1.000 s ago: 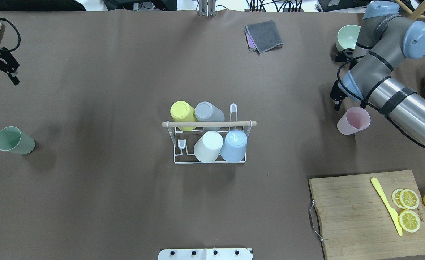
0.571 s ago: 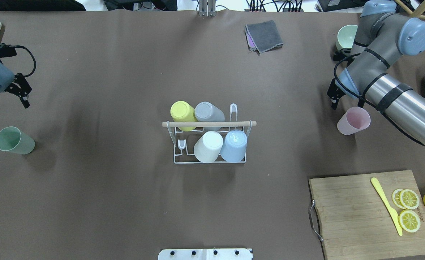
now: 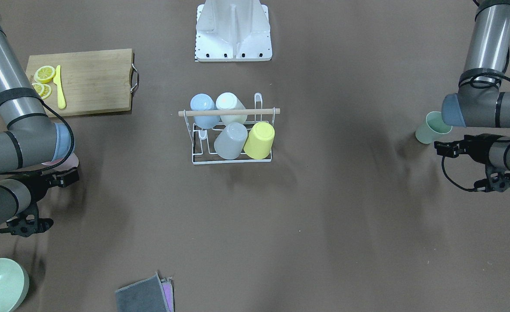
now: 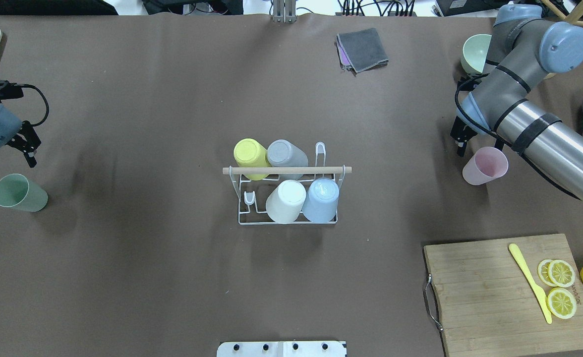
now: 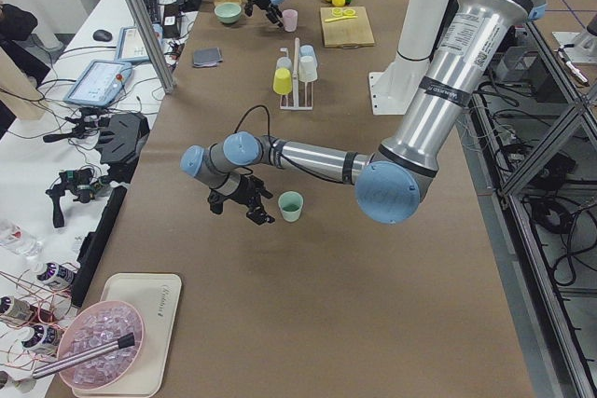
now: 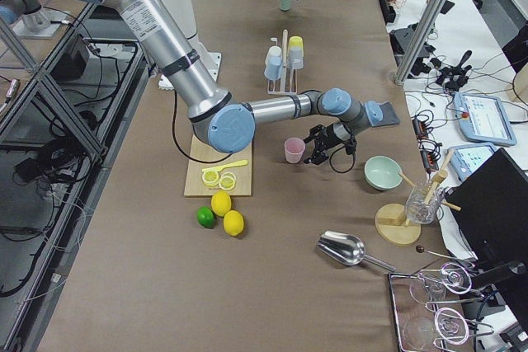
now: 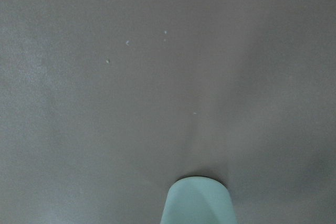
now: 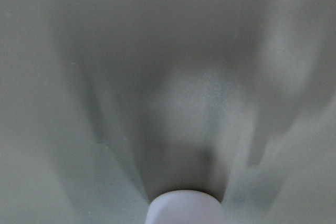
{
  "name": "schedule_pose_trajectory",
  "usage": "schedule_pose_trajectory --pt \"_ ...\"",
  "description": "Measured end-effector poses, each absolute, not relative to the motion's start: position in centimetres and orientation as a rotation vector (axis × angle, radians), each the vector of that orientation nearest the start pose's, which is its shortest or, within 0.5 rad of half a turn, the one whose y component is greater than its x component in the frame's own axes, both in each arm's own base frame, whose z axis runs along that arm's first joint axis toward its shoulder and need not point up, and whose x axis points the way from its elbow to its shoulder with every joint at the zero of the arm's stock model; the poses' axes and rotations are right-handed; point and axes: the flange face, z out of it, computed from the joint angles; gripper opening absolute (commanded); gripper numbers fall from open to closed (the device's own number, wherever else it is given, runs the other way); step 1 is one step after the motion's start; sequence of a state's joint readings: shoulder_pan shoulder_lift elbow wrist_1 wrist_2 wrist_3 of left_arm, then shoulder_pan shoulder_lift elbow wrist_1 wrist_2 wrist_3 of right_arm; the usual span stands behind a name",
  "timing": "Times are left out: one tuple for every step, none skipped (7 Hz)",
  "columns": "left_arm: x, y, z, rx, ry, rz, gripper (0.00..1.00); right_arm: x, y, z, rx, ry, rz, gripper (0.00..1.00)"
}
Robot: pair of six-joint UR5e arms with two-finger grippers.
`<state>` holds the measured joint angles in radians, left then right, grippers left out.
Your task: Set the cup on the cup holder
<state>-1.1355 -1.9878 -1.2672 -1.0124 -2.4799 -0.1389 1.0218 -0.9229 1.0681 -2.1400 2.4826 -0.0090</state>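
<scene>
Mint-green plastic tumbler (image 4: 20, 193) upright on counter (image 4: 172, 272): likely light, stiff, slick; pinch one wall at rim. Left claw (image 4: 8, 162) spread, empty. Right claw (image 4: 462, 141): spread, empty.

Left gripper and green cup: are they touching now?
Apart. The overhead view shows a plain gap between the left gripper and the green cup.
</scene>
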Motion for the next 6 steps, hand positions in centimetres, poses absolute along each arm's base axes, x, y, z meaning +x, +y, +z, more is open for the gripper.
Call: schedule_pose_trajectory --pt "21.5 -59.0 60.5 -0.651 0.742 0.069 0.97 -32.8 -63.1 54.4 -0.633 -0.76 -0.329 0.99" --pt "21.7 -58.9 60.4 -0.653 0.744 0.068 0.97 -33.1 -62.9 54.7 -0.64 -0.758 -0.334 0.99" --pt "22.0 -58.8 60.4 -0.657 0.745 0.068 0.97 -33.5 -62.7 55.0 -0.649 -0.754 -0.337 0.99" --pt "22.6 -58.6 60.3 -0.663 0.746 0.068 0.97 -33.8 -62.4 55.3 -0.662 -0.748 -0.336 0.99" --pt "23.4 -58.4 60.2 -0.671 0.749 0.072 0.97 -34.0 -62.2 55.6 -0.678 -0.742 -0.333 0.99" --pt "24.1 -57.9 60.4 -0.68 0.748 0.079 0.97 -34.1 -62.0 55.7 -0.691 -0.737 -0.329 0.99"
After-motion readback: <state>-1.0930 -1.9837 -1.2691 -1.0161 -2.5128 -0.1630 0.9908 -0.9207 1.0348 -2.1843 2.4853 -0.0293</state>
